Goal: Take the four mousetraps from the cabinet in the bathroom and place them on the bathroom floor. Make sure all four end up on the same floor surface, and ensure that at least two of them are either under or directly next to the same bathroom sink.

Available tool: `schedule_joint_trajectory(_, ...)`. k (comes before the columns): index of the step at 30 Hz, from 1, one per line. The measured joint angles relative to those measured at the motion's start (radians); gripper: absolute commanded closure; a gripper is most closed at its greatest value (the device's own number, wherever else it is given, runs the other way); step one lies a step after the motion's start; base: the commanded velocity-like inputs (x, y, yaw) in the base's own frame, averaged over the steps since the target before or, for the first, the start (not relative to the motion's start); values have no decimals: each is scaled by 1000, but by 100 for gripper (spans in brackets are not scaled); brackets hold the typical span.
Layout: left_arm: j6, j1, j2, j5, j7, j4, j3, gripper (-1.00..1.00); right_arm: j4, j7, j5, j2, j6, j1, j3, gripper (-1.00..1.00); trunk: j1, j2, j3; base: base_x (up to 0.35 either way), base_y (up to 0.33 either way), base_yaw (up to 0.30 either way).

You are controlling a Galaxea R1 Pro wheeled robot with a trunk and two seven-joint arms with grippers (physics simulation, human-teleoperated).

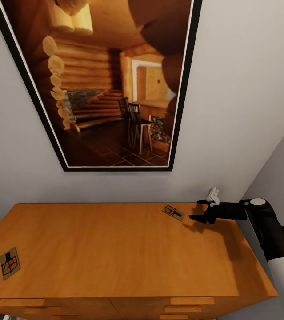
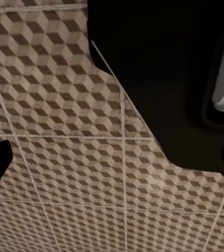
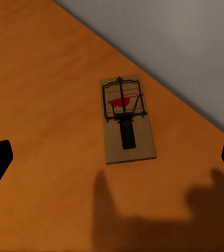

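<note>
One mousetrap (image 1: 173, 212) flat on the cabinet (image 1: 115, 249), just beside the spread-fingered, empty right gripper (image 1: 196, 210).

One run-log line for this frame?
right gripper open, beside mousetrap | second mousetrap at cabinet top left edge | nothing grasped

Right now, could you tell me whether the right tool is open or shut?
Open: the black right tool has its fingers spread apart, empty, beside the small brown wooden mousetrap lying flat on the orange-brown wooden cabinet.
</note>
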Motion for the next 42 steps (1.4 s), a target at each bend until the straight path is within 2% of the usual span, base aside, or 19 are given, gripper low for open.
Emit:
schedule_joint_trajectory(32, 0, 0, 0, 0, -1, 0, 0, -100, 0, 0, 0, 0, 0, 0, 0, -100, 0, 0, -48, 1, 4, 0)
schedule_joint_trajectory(42, 0, 0, 0, 0, -1, 0, 0, -100, 0, 0, 0, 1, 0, 0, 0, -100, 0, 0, -51, 58, 102, 0)
